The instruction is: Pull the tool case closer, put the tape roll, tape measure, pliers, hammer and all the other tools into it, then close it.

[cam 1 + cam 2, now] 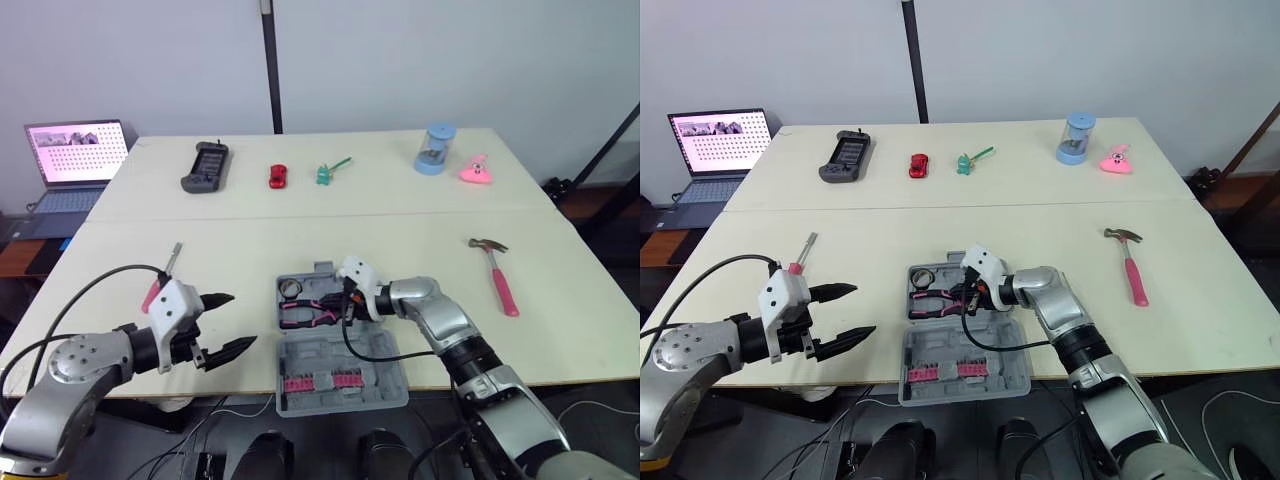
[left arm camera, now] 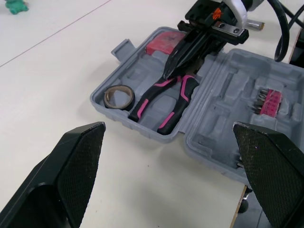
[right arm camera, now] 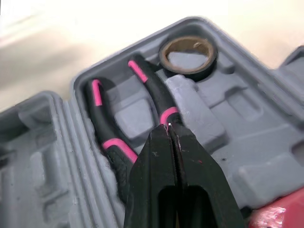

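In the case (image 1: 345, 397), found pliers (image 2: 166, 102) bedded beside tape roll (image 2: 118, 96), right gripper (image 3: 169, 130) pressed together, tips over them; left gripper (image 1: 238, 320) spread nearby. Judged pliers step near done; next needed reach right for hammer (image 1: 497, 272).

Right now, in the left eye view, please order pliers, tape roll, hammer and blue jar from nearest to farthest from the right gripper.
1. Pliers, in the tool case, directly at the right gripper.
2. Tape roll, in the case's far left corner.
3. Hammer, lying out to the right.
4. Blue jar, on the far table.
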Action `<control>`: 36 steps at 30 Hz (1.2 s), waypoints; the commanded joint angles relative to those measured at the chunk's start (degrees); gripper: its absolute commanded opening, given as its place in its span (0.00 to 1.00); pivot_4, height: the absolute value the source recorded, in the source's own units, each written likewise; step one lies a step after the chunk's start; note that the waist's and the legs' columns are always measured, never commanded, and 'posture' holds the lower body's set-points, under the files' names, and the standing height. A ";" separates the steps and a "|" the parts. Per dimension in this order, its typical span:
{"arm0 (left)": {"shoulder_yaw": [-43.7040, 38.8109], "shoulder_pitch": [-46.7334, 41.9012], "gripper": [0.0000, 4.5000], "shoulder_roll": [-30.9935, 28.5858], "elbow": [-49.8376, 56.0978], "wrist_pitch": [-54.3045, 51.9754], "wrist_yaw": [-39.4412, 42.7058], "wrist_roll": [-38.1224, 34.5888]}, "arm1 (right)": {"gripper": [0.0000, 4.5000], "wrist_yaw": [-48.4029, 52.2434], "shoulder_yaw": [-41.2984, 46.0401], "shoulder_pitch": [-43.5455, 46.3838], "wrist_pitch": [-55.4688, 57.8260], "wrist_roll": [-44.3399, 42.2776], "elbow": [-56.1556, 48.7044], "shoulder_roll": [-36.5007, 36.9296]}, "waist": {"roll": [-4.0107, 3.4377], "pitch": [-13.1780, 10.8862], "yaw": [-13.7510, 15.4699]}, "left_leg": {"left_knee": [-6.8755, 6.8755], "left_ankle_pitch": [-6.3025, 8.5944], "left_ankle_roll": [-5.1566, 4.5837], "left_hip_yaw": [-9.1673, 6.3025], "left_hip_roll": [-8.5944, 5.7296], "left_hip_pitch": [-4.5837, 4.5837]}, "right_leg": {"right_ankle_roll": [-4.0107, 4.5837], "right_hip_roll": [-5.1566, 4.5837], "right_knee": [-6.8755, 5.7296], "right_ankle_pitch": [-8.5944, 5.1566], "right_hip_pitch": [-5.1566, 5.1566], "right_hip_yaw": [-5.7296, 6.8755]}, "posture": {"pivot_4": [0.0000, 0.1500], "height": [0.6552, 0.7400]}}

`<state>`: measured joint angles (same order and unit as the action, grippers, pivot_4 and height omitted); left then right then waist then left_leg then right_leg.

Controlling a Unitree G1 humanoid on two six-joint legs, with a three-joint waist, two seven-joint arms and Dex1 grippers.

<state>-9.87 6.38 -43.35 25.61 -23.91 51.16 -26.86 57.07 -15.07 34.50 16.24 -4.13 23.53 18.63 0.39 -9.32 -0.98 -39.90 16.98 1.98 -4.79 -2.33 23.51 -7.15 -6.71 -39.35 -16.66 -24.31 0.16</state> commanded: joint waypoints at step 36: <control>15.93 -12.20 0.01 9.39 -32.77 24.44 3.74 18.32 | 0.00 11.73 -0.61 -7.46 -21.68 6.46 -1.26 20.41 | -0.01 -0.16 0.21 | -0.02 0.02 -0.03 0.09 -0.01 0.00 | -0.01 -0.05 0.06 0.00 0.04 0.00 | 1.00 0.24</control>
<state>6.07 -5.08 -34.00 -7.06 -0.71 55.30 -9.19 69.15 -15.86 26.70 -4.41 2.15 22.87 39.05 0.38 -9.48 -0.76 -39.92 16.99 1.95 -4.70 -2.36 23.51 -7.16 -6.76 -39.30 -16.65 -24.28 0.16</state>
